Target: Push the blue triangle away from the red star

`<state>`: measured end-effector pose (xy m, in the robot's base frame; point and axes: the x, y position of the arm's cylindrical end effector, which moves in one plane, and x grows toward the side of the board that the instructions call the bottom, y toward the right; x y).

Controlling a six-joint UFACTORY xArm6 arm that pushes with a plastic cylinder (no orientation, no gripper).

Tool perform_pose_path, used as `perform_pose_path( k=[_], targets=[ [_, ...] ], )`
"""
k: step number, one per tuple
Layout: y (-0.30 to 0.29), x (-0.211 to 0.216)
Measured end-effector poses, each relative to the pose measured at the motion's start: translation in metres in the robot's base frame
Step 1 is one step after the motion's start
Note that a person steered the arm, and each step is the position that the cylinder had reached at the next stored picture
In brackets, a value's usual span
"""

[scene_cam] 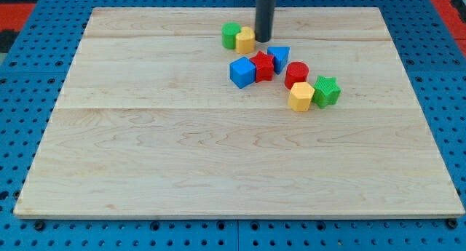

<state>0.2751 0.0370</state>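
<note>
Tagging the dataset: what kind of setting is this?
Likely a lab tabletop rig: a wooden board on blue perforated matting, small coloured blocks like the red star, my tip above them.

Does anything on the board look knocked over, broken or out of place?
Nothing stands out. All the blocks sit flat in one cluster near the view's top. The blue triangle touches the red star, and my tip rests beside the yellow block, just above the star.

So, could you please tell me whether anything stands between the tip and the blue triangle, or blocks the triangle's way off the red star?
Nothing stands between my tip and the blue triangle. The red star touches its left side in the view; the red cylinder sits close at lower right, partly blocking that way.
</note>
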Motion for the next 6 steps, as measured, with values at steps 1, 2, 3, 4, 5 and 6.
perform_pose_path(
  k=[1,2,3,4,5,6],
  targets=[
    [-0.013,0.008],
    [0.036,0.026],
    [0.097,0.025],
    [0.089,0.057],
    [0.034,0.077],
    [0.015,0.05]
  ],
)
